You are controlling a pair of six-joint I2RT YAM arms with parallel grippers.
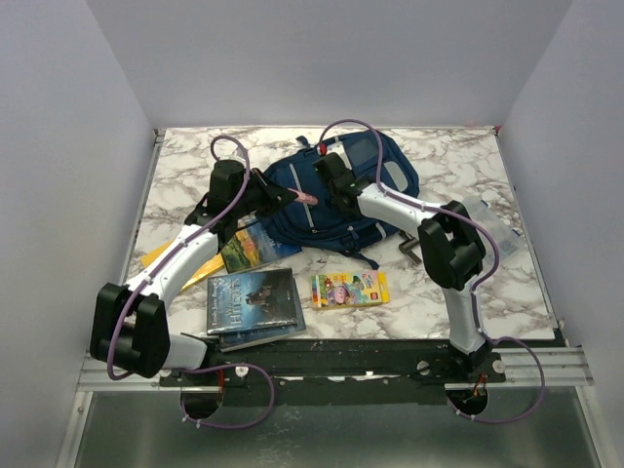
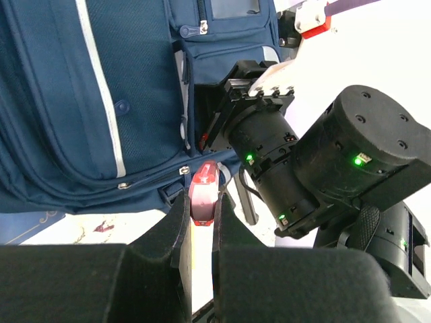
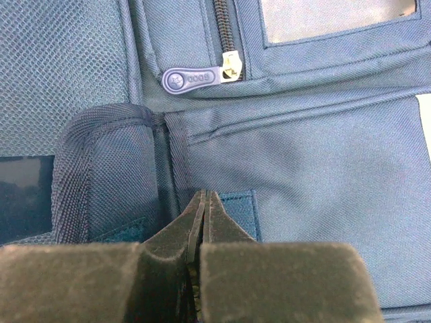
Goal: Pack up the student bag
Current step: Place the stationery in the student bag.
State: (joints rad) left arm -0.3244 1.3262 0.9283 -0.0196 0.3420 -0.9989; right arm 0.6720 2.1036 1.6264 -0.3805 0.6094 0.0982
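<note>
Left gripper (image 2: 201,210) pinching small pink-red item (image 2: 204,187) above student bag (image 1: 314,226). Right gripper (image 3: 204,202) pressed together, tips against its fabric. Student bag lies on table (image 1: 185,166), centre, toward far edge.

The left arm (image 1: 185,255) reaches forward and inward; the left hand (image 2: 200,217) pinches a small pink object (image 2: 204,187) between nearly closed fingers. The right arm (image 1: 448,249) bends at a raised elbow, forearm angled inward toward the left hand; the right hand (image 3: 204,204) points down, fingertips pressed fully together.
</note>
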